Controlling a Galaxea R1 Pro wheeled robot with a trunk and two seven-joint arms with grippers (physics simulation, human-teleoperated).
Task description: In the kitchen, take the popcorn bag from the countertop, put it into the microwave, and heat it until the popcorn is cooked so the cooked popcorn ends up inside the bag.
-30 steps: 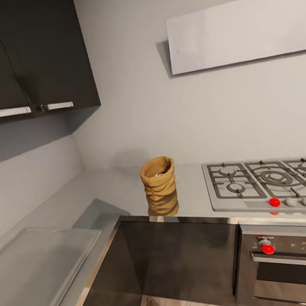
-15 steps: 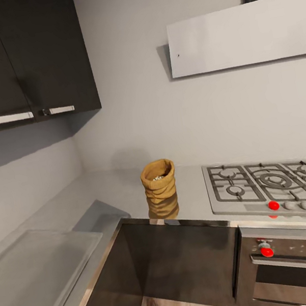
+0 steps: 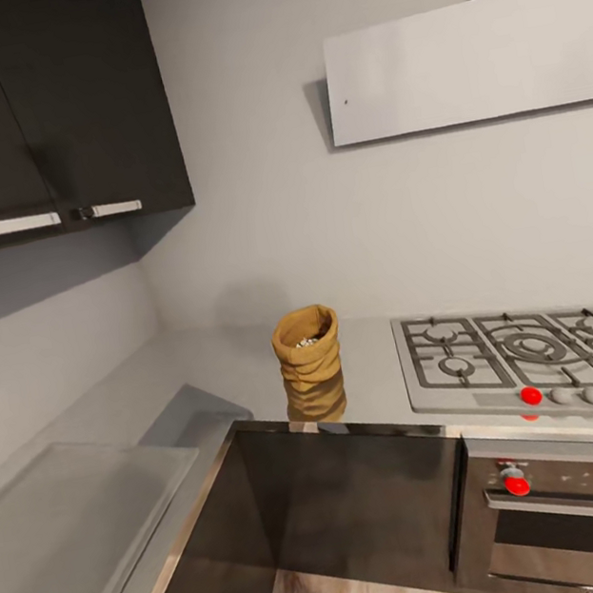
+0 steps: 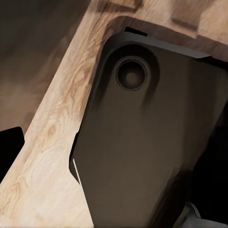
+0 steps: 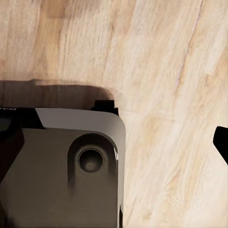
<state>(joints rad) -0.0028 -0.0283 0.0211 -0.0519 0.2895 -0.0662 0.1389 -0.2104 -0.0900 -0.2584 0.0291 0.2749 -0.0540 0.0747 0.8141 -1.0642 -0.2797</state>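
Note:
The popcorn bag (image 3: 307, 345), a small tan wrinkled sack with a rolled rim, stands upright on the grey countertop (image 3: 221, 367) near its front edge, just left of the hob. A few whitish popcorn bits (image 3: 305, 341) show in its mouth. The microwave is out of view. In the left wrist view a dark fingertip (image 4: 9, 148) of my left gripper (image 4: 114, 152) sits at the picture's edge, over wooden floor and the robot's dark base. In the right wrist view a dark fingertip (image 5: 221, 142) of my right gripper (image 5: 114, 142) also sits at the edge, with nothing held.
A gas hob (image 3: 528, 354) with grey grates and a red knob lies right of the bag, above a steel oven (image 3: 572, 501). Dark wall cabinets (image 3: 62, 104) and a pale hood (image 3: 460, 62) hang above. A flat pale panel (image 3: 71, 508) lies on the left counter run.
The head view has shifted slightly up and down. The bag stands where it stood.

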